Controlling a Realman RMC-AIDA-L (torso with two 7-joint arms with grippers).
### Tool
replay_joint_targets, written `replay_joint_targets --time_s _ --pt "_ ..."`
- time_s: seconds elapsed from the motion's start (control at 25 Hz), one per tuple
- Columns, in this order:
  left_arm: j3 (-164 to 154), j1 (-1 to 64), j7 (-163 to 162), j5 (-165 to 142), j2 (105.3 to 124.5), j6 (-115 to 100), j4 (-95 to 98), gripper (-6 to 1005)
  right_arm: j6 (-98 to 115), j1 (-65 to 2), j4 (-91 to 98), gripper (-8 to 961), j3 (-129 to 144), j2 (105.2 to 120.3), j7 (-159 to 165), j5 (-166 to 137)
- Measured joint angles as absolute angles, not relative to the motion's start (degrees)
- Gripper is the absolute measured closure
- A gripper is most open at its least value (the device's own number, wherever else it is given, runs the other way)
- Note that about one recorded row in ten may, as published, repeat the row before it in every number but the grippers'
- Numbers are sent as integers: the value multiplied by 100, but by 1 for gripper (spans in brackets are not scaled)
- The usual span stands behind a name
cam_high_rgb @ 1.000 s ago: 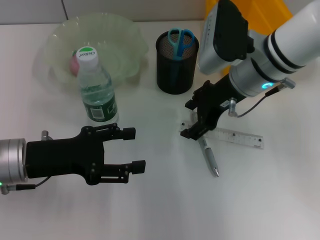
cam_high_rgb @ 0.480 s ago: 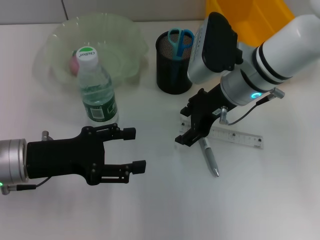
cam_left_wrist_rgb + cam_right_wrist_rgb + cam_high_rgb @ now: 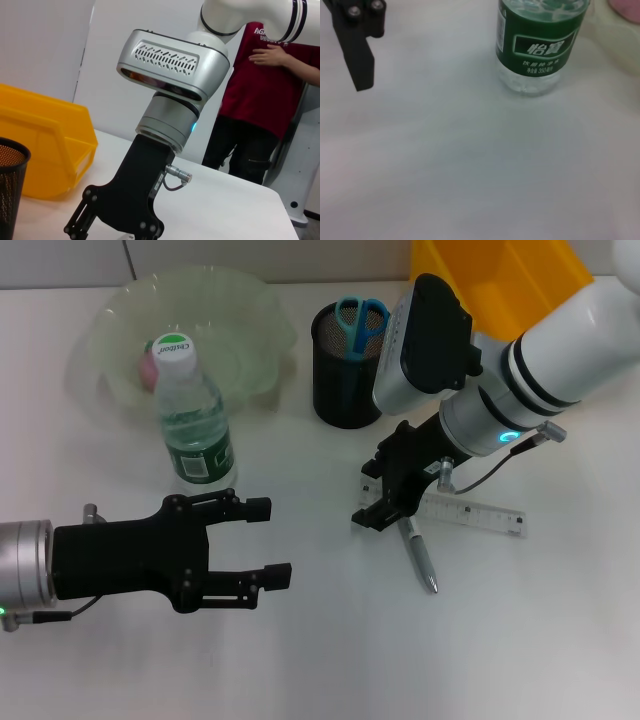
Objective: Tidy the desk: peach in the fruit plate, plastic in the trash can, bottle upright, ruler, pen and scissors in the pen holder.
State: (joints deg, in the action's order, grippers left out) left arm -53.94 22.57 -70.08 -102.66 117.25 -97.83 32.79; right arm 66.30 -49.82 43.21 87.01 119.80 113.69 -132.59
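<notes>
Right gripper [image 3: 375,502] shifted slightly left, down over pen [image 3: 419,556] and ruler [image 3: 470,512]; finger state unclear. Left gripper [image 3: 268,540] idle, fingers wide. Done: bottle [image 3: 190,420] upright, scissors [image 3: 360,320] in holder [image 3: 350,380], peach [image 3: 150,367] in plate [image 3: 250,310]. Left: pen, ruler on surface.

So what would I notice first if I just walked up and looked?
Probably the big white right arm, its black gripper down on the table right at the pen and ruler. Next, the left gripper sits open at the near left, with an upright green-label bottle just beyond it. At the back, blue scissors poke out of a black mesh pen holder beside a pale fruit plate.
</notes>
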Motion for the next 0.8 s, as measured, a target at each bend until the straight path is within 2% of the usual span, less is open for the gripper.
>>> replay_joint_targets --time_s 0.2,0.4,0.6,0.8 --pt "-5384 2228 -6999 -10265 11725 -9776 3279 153 6629 -4947 4341 344 8701 11980 11357 -13202" --pt "-5381 2217 -6996 -10265 11724 -9773 3279 153 6638 -4929 4357 556 8701 11979 11354 -13193" --pt "-5378 2214 -6996 -10265 11720 -9783 3279 153 6800 -4715 4764 564 8658 11969 11354 -13171" --pt "-5378 2206 -6996 -10253 11702 -9812 3289 153 7372 -3996 6113 572 8220 11928 11366 -12935"
